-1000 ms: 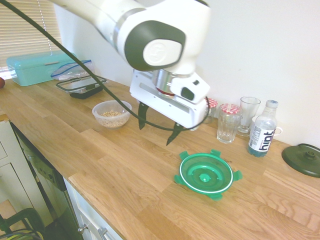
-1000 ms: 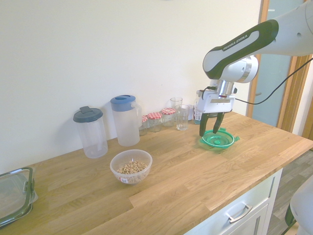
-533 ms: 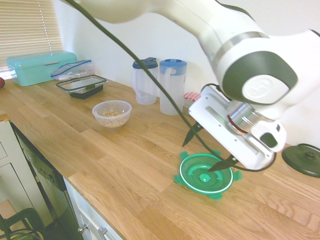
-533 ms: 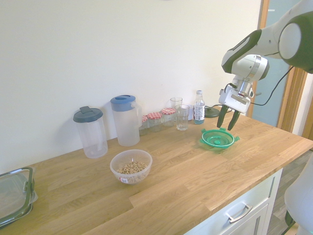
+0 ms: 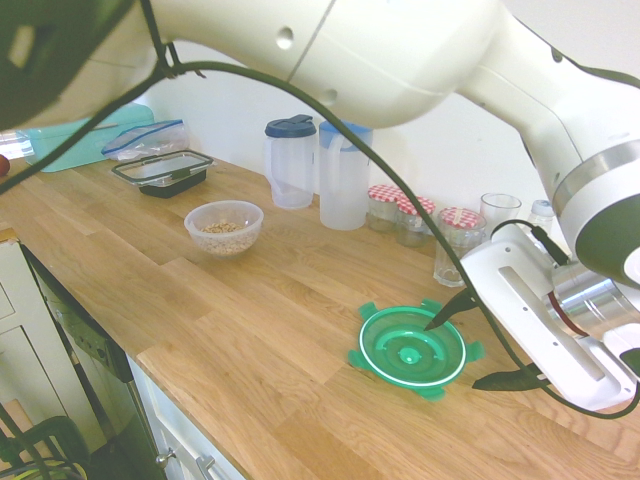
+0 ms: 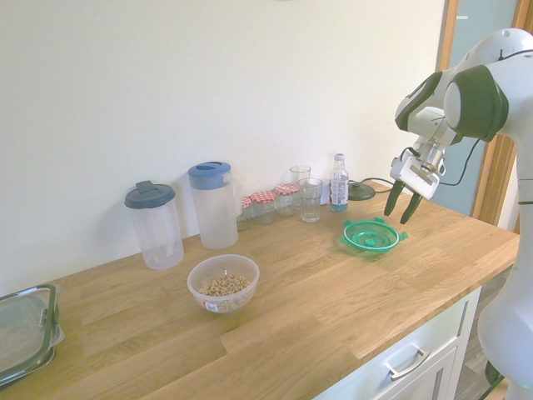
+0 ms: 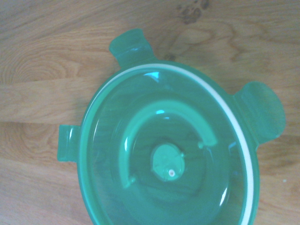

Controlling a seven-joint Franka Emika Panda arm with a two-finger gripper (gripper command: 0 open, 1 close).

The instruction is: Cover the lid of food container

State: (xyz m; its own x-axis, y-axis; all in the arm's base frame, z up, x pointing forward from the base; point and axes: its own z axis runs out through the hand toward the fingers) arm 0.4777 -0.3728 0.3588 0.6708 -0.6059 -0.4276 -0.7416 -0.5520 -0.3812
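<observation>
The round green lid (image 5: 412, 349) with snap tabs and a white ring lies flat on the wooden counter; it also shows as the lid (image 6: 371, 235) and fills the wrist view as the lid (image 7: 168, 154). My gripper (image 5: 482, 346) hovers open just past the lid's right edge, tilted, with nothing between its fingers; from the other side the gripper (image 6: 401, 205) hangs slightly above and beyond the lid. The food container (image 5: 224, 228), a small clear bowl of beige grains, stands far off along the counter, seen too as the container (image 6: 223, 283).
Two lidded pitchers (image 5: 318, 172), red-capped jars (image 5: 398, 212), glasses (image 5: 457, 247) and a water bottle (image 6: 338, 183) line the wall. A rectangular black-rimmed container (image 5: 162, 171) and a turquoise box (image 5: 75, 133) sit at the far left. A dark pot lid (image 6: 361, 191) lies behind.
The gripper has swung from above the counter left of the lid, across it, to its right side, tilting as it went. The lid and bowl have not moved.
</observation>
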